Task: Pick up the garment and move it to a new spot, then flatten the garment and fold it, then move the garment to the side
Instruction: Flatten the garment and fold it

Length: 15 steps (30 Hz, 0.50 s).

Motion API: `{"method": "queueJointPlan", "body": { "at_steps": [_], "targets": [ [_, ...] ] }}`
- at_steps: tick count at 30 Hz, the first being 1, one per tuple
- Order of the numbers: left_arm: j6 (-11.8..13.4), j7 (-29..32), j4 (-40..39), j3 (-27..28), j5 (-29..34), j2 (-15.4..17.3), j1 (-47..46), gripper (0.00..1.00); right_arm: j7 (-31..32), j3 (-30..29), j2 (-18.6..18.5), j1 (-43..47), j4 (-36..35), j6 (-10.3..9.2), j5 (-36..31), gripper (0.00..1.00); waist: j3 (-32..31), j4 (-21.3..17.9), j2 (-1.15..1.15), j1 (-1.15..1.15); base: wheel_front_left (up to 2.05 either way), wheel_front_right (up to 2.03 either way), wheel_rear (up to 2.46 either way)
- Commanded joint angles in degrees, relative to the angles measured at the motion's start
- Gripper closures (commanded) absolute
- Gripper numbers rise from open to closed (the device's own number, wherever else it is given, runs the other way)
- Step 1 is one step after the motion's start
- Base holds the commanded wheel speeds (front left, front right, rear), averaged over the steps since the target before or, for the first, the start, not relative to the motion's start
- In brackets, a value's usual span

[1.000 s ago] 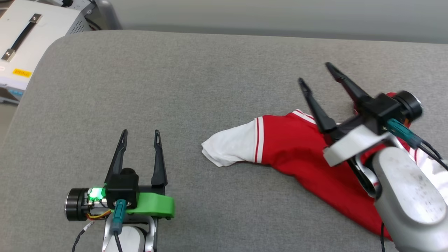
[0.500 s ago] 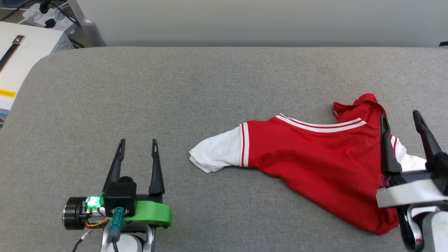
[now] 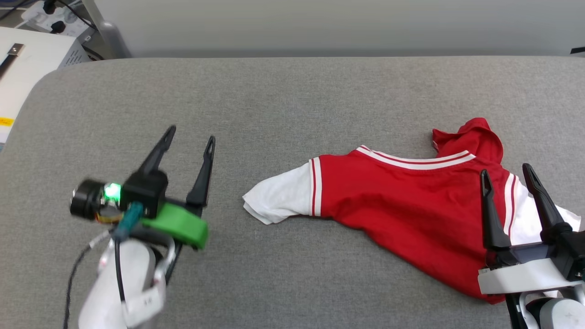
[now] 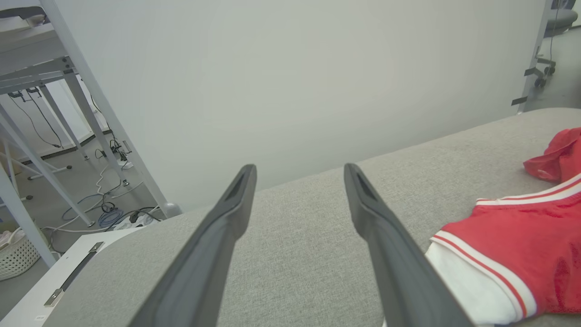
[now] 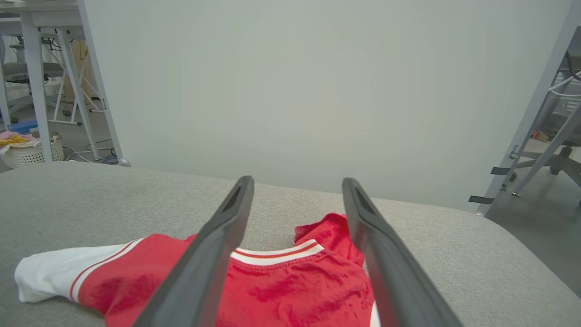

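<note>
Left tool (image 3: pixel 191 133) & right tool (image 3: pixel 504 169) both open, empty. Risk: garment (image 3: pixel 402 201) lies crumpled; pinch may grab dbl layers, dragging it bunched.

Surface (image 3: pixel 292 100): grey fabric, rounded far-left corner.
White case (image 3: pixel 27 64): stood just off that corner.
Basket (image 5: pixel 32 156): sat on floor.
</note>
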Motion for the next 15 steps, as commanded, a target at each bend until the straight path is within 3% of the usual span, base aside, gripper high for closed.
{"method": "queueJointPlan", "body": {
  "at_steps": [1,6,15],
  "targets": [
    [-1.0,1.5,0.8,-0.8,-0.7,1.1,-3.2,0.00,-0.5,0.4,-0.5,0.1,-0.6,-0.03,0.6,0.00,0.6,-0.5,0.00,0.00,0.00,0.00,0.00],
    [-2.7,12.2,3.7,-8.0,-7.1,4.9,-13.3,0.00,-0.5,1.8,-1.3,-0.7,-1.3,-0.03,1.2,0.00,2.3,-1.4,0.00,0.00,0.00,0.00,0.00],
    [-2.8,41.3,5.3,-28.6,-31.0,14.3,-27.9,0.00,-0.5,3.1,-2.6,-3.7,-1.7,-0.03,1.1,0.00,6.3,-3.4,0.00,0.00,0.00,0.00,0.00]
  ]
}}
